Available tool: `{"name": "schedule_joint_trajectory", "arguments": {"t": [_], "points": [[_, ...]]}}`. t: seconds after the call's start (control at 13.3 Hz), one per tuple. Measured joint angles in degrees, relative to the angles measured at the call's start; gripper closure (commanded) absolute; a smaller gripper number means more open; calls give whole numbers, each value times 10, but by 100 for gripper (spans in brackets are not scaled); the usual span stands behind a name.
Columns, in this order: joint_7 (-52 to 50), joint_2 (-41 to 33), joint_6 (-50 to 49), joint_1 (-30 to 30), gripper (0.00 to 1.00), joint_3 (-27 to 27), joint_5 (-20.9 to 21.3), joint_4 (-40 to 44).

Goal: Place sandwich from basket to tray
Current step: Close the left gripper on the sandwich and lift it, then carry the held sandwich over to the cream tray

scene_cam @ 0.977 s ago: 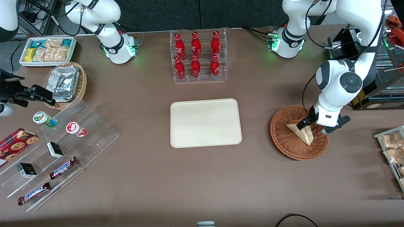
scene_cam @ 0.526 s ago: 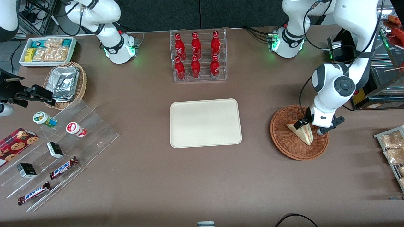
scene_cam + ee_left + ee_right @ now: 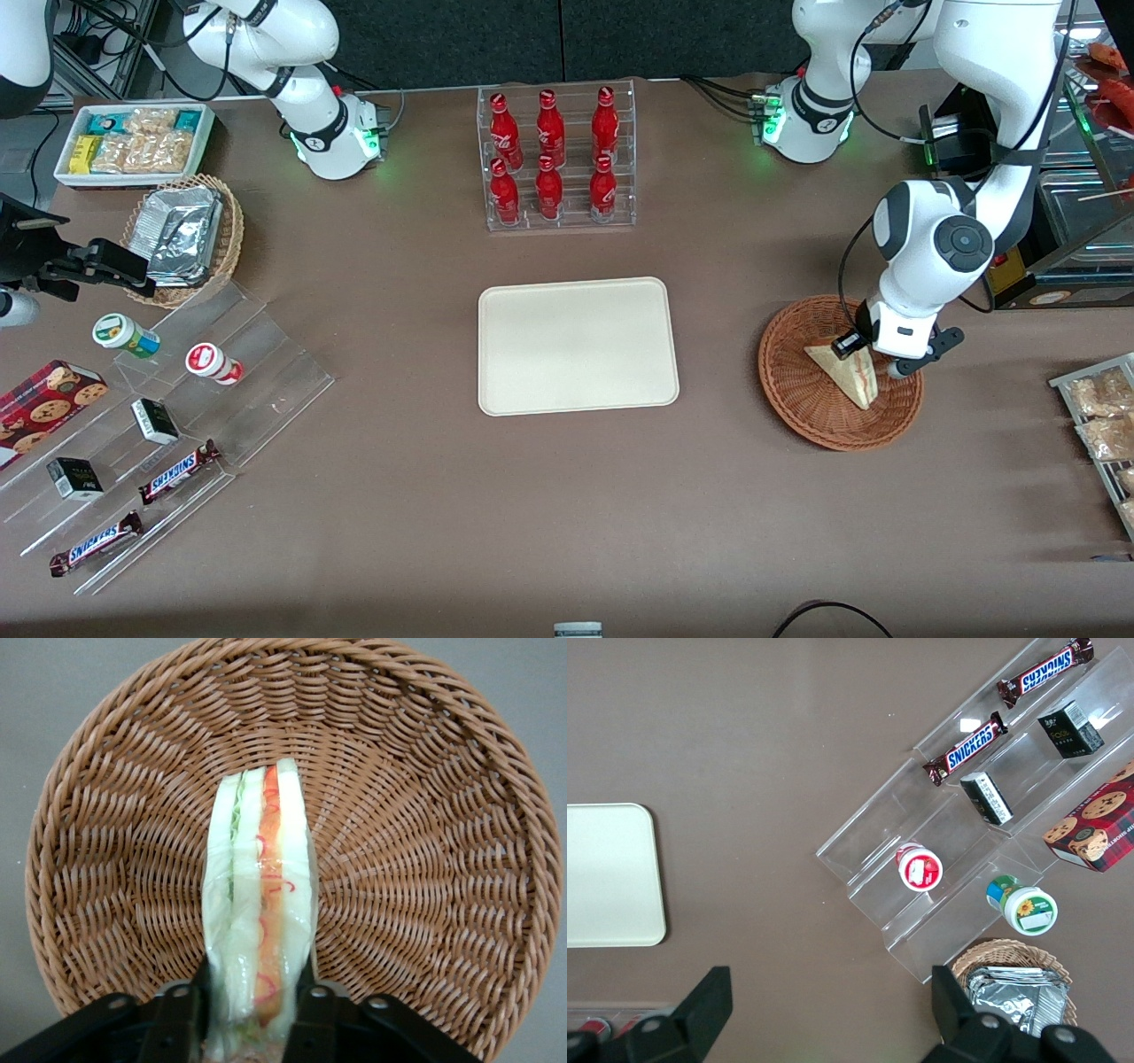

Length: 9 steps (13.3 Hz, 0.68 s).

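Observation:
The sandwich (image 3: 852, 377) is a pale wedge standing on its edge in the reddish-brown wicker basket (image 3: 796, 400) toward the working arm's end of the table. My left gripper (image 3: 858, 348) reaches down into the basket and is shut on the sandwich's wide end. In the left wrist view the black fingers (image 3: 188, 1014) press both sides of the sandwich (image 3: 262, 895), whose orange and green layers show, with my gripper (image 3: 255, 1012) over the basket (image 3: 425, 859) floor. The cream tray (image 3: 576, 347) lies bare at the table's middle, also seen as the tray (image 3: 607, 873) in the right wrist view.
A clear rack of red bottles (image 3: 558, 159) stands farther from the camera than the tray. A tan basket of foil packets (image 3: 182, 232), a white snack bin (image 3: 133, 142) and clear steps with snacks (image 3: 159, 416) lie toward the parked arm's end. A glass case (image 3: 1081, 230) stands beside the basket.
The left arm's wrist has come down a little over the sandwich. The sandwich still rests in the basket.

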<state>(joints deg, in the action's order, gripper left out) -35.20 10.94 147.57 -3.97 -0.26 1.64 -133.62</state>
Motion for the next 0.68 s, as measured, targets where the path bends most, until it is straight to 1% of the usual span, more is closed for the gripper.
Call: {"name": "schedule_joint_trajectory", "arguments": {"t": [0.15,0.23,0.45,0.68], "points": [[0,-6,-5,0,100,0,0,7],[0,-12,-27,-1,100,-2,0,16],[0,-28,-148,-3,100,-29,0,84],[0,-34,-300,-21,100,-56,0,191]]}}
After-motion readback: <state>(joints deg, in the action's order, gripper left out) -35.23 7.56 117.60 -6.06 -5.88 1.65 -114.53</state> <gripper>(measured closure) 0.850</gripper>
